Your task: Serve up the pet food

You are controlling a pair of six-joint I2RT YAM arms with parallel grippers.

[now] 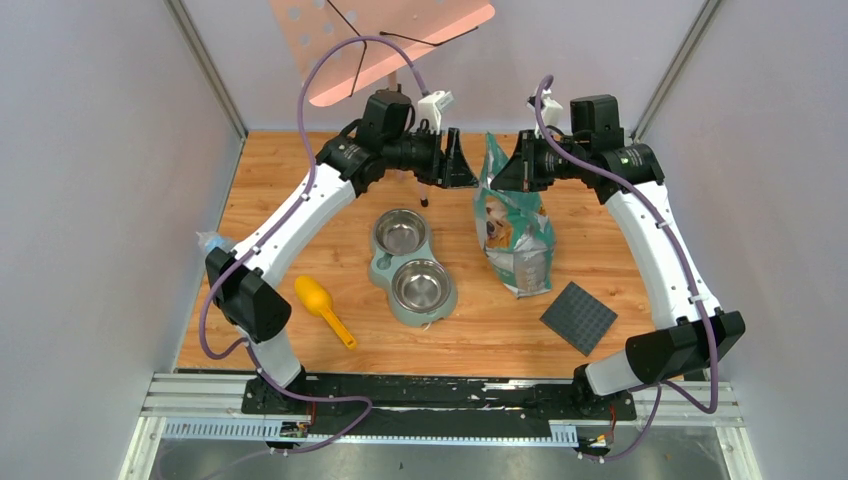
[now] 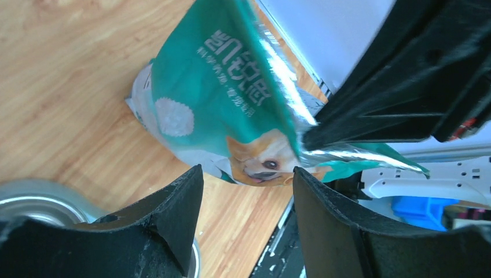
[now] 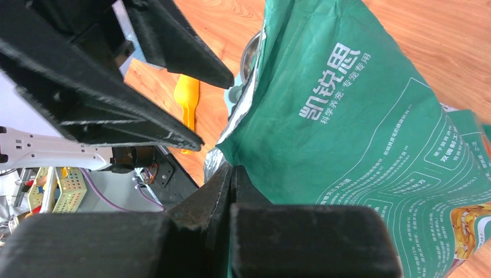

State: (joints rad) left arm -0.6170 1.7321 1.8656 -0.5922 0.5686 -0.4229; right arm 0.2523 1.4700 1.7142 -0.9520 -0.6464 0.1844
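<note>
The pet food itself is hidden; no kibble shows. A teal-green bag (image 1: 515, 225) printed with a dog stands on the wooden table, right of the bowls. My right gripper (image 1: 497, 172) is shut on the bag's top edge, and the right wrist view shows the same grip (image 3: 231, 171) pinching the bag (image 3: 359, 116) beside its silver lining. My left gripper (image 1: 462, 160) stands open just left of the bag's top. In the left wrist view that open gripper (image 2: 248, 179) has nothing between its fingers, with the bag (image 2: 220, 87) just ahead.
A pale green double bowl (image 1: 410, 265) with two steel cups, both showing bare metal, sits left of the bag. A yellow scoop (image 1: 322, 308) lies nearer the left arm. A dark grey square mat (image 1: 578, 318) lies at the front right. A pink perforated sheet (image 1: 380, 40) stands behind the table.
</note>
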